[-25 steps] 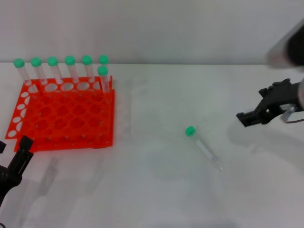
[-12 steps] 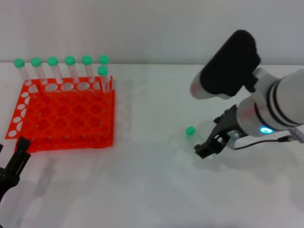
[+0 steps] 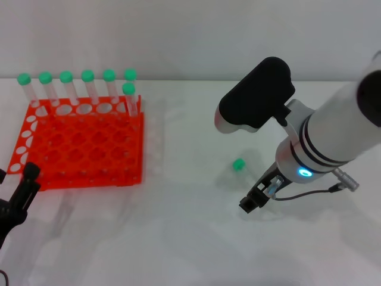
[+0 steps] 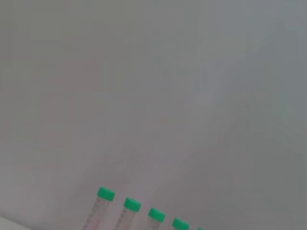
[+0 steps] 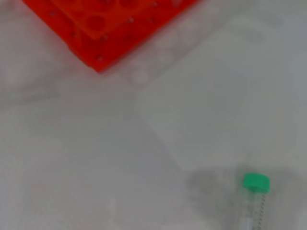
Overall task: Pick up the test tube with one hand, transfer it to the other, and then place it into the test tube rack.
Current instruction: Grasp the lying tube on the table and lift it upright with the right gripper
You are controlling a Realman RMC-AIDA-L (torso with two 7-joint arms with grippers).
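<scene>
- My right gripper is down low over the table, at about 5 o'clock from the green cap of the test tube. In the head view only that cap shows; my arm covers the tube's body.
- My right fingers are wide open, but I cannot tell whether they touch the tube at all. Nothing shows them closed on anything.
- In the right wrist view the test tube lies flat on the table, cap towards the test tube rack, which is well apart from it.
- Risk one: the tube is round, smooth and lying flat. If I close off-centre, I judge it could roll or squirt away instead of seating between my fingers.
- Risk two: if I grip near the tapered tip, the hold may be slanted and too slight, and the handover would likely suffer.
- Risk three: pressing too low could jam my fingertips on the table before they close.
- My left gripper waits at 7 o'clock from the test tube rack, just beside its near left corner; it is open, but I cannot tell how wide. A careless swing towards the handover could knock the rack or the capped tubes standing along its far row.
</scene>
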